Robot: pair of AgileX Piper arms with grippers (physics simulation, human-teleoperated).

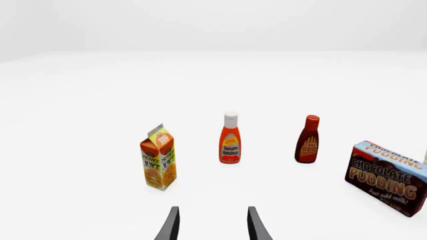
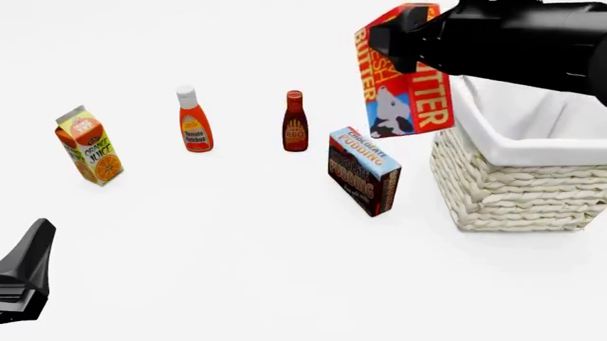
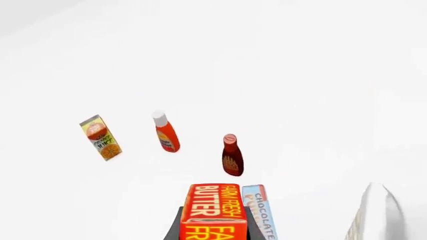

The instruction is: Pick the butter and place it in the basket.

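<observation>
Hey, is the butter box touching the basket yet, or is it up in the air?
Apart. In the front view the butter hangs in the right gripper, up beside the basket, its lower corner just clear of the cloth rim.

On the table (image 2: 237,270), a back row runs left to right: juice carton (image 2: 88,145), ketchup (image 2: 195,119), BBQ sauce (image 2: 295,121). Pudding box (image 2: 362,170) stands nearer, right of the sauce. Basket (image 2: 517,181) sits at far right. Butter (image 2: 403,74) hangs above the table, between pudding box and basket.
</observation>
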